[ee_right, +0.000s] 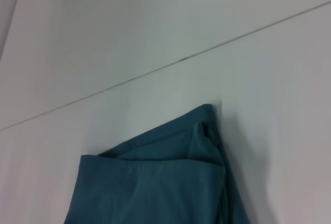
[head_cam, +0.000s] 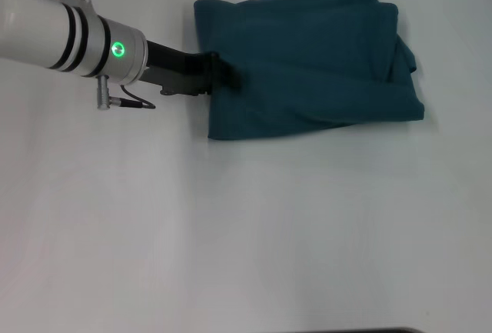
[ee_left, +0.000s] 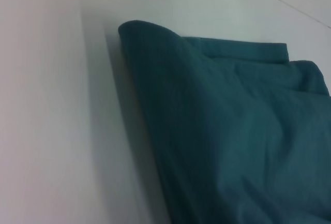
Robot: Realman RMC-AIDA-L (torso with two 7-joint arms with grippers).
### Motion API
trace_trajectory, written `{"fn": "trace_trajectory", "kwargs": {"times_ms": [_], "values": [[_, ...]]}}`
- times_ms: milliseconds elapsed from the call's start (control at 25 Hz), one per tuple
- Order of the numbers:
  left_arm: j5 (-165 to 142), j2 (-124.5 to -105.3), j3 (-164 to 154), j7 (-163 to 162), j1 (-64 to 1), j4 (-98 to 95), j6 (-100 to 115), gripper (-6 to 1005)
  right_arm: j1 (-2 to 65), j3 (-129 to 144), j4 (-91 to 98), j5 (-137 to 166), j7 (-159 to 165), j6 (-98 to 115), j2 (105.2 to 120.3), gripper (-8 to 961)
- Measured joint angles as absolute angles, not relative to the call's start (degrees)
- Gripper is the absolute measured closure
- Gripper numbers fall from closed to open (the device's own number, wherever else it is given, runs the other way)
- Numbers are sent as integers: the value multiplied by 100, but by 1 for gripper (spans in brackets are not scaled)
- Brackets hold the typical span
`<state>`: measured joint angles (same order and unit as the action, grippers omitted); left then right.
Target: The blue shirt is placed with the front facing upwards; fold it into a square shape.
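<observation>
The blue shirt (head_cam: 307,64) lies folded into a rough rectangle of several layers at the far right of the white table, plain teal side up, no lettering showing. My left gripper (head_cam: 221,70) reaches in from the left and sits at the shirt's left edge, its dark tip overlapping the fabric. The left wrist view looks close along the rounded folded edge of the shirt (ee_left: 232,131). In the right wrist view a folded corner of the shirt (ee_right: 155,182) lies on the table. The right gripper is out of view.
The white table (head_cam: 231,233) stretches wide in front of and left of the shirt. A thin seam line (ee_right: 181,58) crosses the surface beyond the shirt. A dark strip shows at the table's near edge (head_cam: 384,330).
</observation>
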<state>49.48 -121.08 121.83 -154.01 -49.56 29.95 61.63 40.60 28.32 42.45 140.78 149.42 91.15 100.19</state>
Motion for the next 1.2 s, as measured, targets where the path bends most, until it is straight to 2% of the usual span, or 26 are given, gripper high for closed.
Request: {"fn": "trace_trajectory", "kwargs": {"times_ms": [280, 400, 640, 840, 1000, 1200], "values": [[5000, -12124, 12181, -15377, -4961, 3048, 6277, 710, 4060, 2829, 4245, 14081, 14941, 9118, 10025, 239], [5003, -12189, 12194, -15328, -4906, 3323, 6567, 810, 4057, 2829, 4245, 14081, 14919, 9121, 10027, 241], [5015, -12232, 12233, -15238, -4786, 3567, 7095, 907, 4037, 2830, 4245, 14081, 14906, 9126, 10028, 244], [5034, -12240, 12230, -15090, -4516, 3779, 8008, 908, 4016, 2830, 4243, 14080, 14907, 9141, 10029, 247], [5034, -12232, 12242, -15107, -4021, 4197, 8652, 909, 4015, 2830, 4230, 14080, 14907, 9142, 10037, 250], [4970, -12053, 12417, -15135, -3601, 4414, 9031, 909, 4039, 2830, 4223, 14080, 14906, 9143, 10043, 253]]}}
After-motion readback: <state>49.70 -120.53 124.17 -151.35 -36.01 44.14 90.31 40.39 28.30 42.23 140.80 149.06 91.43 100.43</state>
